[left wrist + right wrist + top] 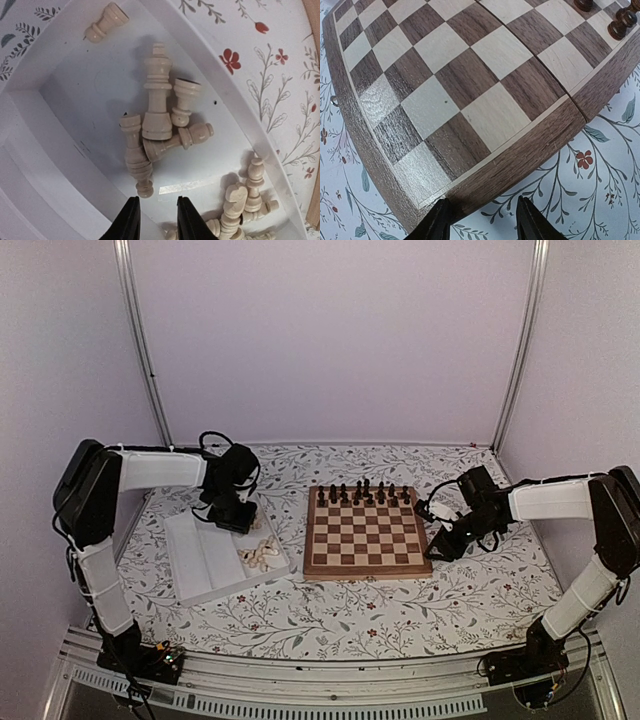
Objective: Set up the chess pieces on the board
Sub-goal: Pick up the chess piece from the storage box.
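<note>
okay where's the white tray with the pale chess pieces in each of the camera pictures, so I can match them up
Top external: the white tray lies left of centre, beside the board, under the left hand.
Left wrist: the tray fills most of the picture, pale chess pieces lying loose in it.
Right wrist: not in it; only the board shows.
Shared landmark: the floral tablecloth.

A robot test booth in a lab. Plain pale walls (330,340) and metal uprights (140,340) enclose a table (350,610) under a floral cloth. Both arms are bolted to an aluminium rail (320,675).
</note>
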Robot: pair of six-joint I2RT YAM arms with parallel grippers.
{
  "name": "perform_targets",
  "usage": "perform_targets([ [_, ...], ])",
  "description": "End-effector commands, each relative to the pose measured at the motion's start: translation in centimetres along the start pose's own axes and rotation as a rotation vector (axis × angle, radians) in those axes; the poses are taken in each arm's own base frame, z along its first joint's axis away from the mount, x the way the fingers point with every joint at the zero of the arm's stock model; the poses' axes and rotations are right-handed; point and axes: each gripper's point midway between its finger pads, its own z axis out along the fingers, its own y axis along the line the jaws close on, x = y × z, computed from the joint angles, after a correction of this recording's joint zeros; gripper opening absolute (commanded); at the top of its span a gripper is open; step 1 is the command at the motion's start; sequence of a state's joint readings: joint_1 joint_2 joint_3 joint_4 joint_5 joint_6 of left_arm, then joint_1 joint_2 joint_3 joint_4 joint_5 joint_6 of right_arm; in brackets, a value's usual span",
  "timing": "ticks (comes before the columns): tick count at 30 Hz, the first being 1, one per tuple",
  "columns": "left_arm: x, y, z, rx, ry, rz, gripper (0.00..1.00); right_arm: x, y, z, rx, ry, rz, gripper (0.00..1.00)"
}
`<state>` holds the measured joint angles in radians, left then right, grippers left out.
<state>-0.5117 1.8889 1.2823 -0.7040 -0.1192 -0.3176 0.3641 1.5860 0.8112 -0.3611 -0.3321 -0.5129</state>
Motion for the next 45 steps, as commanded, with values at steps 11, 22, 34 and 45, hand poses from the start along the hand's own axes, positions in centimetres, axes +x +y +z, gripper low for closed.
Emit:
perform_targets([
  [11, -0.7, 1.0, 2.4, -0.064, 0.045, -0.008, 0.27, 2.0, 0.0, 1.1, -0.006, 0.078, 0.017, 0.46],
  [22, -0.1, 1.4, 3.0, -0.093, 0.068, -0.015, 0.14, 2.0, 0.1, 1.2, -0.016, 0.079, 0.021, 0.45],
  [34, -2.2, 0.3, -7.2, 0.071, -0.227, 0.068, 0.00, -5.8, 1.5, -5.7, -0.080, -0.111, -0.056, 0.42],
  [45, -1.4, -7.7, -14.0, 0.481, -0.516, 0.273, 0.00, -18.4, 3.9, -11.9, -0.288, -0.388, -0.089, 0.42],
])
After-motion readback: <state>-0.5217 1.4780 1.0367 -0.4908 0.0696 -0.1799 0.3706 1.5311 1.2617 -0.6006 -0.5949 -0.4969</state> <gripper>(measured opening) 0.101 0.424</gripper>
